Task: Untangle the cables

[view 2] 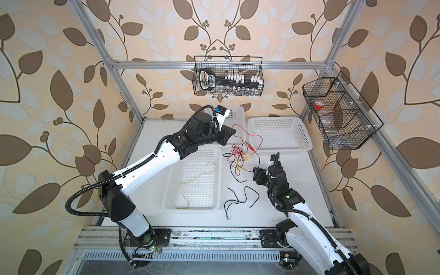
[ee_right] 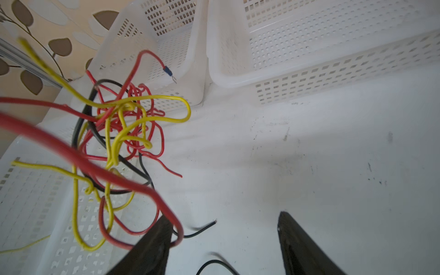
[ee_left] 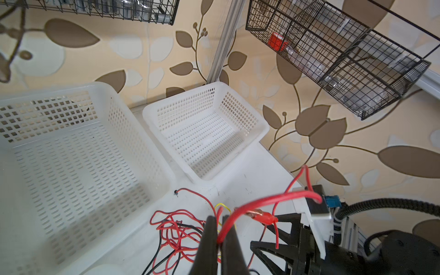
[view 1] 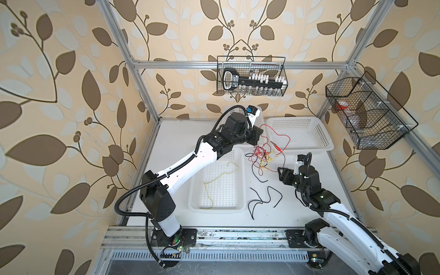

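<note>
Centrally, thin red, yellow and black cables [view 1: 263, 157]: knotted in one loose tangle on the white tabletop [view 1: 297, 209], between the baskets, just beside the right gripper.
Held strand: one red cable [ee_left: 285, 196], arching out of the tangle into the left gripper; red-sleeved copper alligator clip [ee_left: 260, 216] hanging just beside it.
Loose yellow cable [view 1: 223, 175]: alone inside the near white perforated plastic basket [view 1: 216, 211].
Loose black cables [view 1: 263, 202]: sprawled on the tabletop, apart from the tangle.
Blue-sleeved fork terminal [ee_right: 168, 71]: on a red end, raised before a basket wall.
Left gripper [ee_left: 219, 220]: pinched tight on the red cable, raised over the tangle.
Right gripper [ee_right: 223, 215]: spread wide, gripping nothing; red loop lying against one finger [ee_right: 162, 238].
Far white perforated basket [view 1: 314, 150]: beyond the tangle, on the right.
Back white perforated basket [view 1: 260, 114]: mostly hidden behind the left arm.
Black wire basket [view 1: 250, 57]: hung on the back rail, holding a black-handled tool [view 1: 229, 79] with white blocks; handle label too small to read.
Side black wire basket [view 1: 371, 140]: on the right rail, small red-topped item [view 1: 341, 106] inside.
</note>
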Action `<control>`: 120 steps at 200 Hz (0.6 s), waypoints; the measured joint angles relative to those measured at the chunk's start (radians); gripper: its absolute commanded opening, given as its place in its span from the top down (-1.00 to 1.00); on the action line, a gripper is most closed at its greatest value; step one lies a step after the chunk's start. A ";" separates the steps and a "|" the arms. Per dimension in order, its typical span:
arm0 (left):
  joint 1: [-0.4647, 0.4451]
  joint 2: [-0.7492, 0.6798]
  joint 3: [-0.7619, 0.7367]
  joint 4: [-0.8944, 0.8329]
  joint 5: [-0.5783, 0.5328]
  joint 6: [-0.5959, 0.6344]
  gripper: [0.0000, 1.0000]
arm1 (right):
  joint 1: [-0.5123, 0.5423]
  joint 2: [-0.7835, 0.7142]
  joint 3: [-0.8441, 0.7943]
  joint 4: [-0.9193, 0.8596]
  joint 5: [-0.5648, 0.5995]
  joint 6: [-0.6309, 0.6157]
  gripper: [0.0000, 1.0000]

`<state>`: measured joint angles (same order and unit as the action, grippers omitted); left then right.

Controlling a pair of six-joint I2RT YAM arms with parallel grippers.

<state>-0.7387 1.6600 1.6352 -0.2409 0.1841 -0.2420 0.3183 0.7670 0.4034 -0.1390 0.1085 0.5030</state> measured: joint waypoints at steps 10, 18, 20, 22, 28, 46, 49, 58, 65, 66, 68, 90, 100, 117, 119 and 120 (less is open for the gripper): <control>0.000 -0.003 0.000 -0.007 0.000 0.000 1.00 | 0.000 -0.024 -0.017 0.011 -0.023 0.003 -0.41; 0.000 -0.004 0.000 -0.013 -0.002 0.000 1.00 | 0.000 -0.045 -0.022 0.017 -0.043 0.002 -0.42; 0.000 -0.004 0.000 -0.015 -0.003 0.000 1.00 | 0.000 -0.049 -0.023 0.019 -0.046 0.002 -0.42; 0.000 -0.004 0.000 -0.017 -0.003 0.000 1.00 | 0.000 -0.054 -0.023 0.021 -0.053 0.002 -0.42; 0.000 -0.004 0.000 -0.021 -0.005 0.000 1.00 | 0.000 -0.067 -0.023 0.030 -0.065 0.002 -0.43; 0.000 -0.004 -0.001 -0.031 -0.011 0.000 1.00 | 0.000 -0.108 -0.022 0.051 -0.101 -0.006 -0.46; 0.000 -0.004 -0.001 -0.032 -0.013 0.000 1.00 | 0.000 -0.116 -0.022 0.053 -0.107 -0.006 -0.46; 0.000 -0.004 -0.001 -0.036 -0.014 0.000 1.00 | 0.000 -0.132 -0.022 0.054 -0.117 -0.006 -0.49; 0.000 -0.004 -0.002 -0.040 -0.017 0.000 1.00 | 0.000 -0.145 -0.022 0.054 -0.121 -0.007 -0.49; 0.000 -0.004 -0.002 -0.040 -0.017 0.000 1.00 | 0.000 -0.147 -0.022 0.054 -0.123 -0.008 -0.49; 0.000 -0.004 -0.003 -0.040 -0.018 0.000 1.00 | 0.000 -0.150 -0.022 0.053 -0.124 -0.008 -0.49; 0.000 -0.004 -0.008 -0.043 -0.032 0.001 1.00 | 0.000 -0.192 -0.022 0.053 -0.132 -0.010 -0.51; 0.000 -0.004 -0.013 -0.043 -0.036 0.002 1.00 | 0.000 -0.211 -0.022 0.053 -0.135 -0.010 -0.52; 0.000 -0.004 -0.020 -0.046 -0.038 0.003 1.00 | 0.000 -0.243 -0.022 0.053 -0.135 -0.010 -0.51; 0.000 -0.004 -0.020 -0.047 -0.038 0.004 1.00 | 0.000 -0.247 -0.022 0.052 -0.134 -0.010 -0.51; 0.000 -0.004 -0.021 -0.047 -0.038 0.004 1.00 | 0.000 -0.248 -0.022 0.052 -0.134 -0.010 -0.51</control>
<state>-0.7387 1.6562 1.6146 -0.2882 0.1459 -0.2382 0.3183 0.5186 0.3817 -0.0868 -0.0257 0.4934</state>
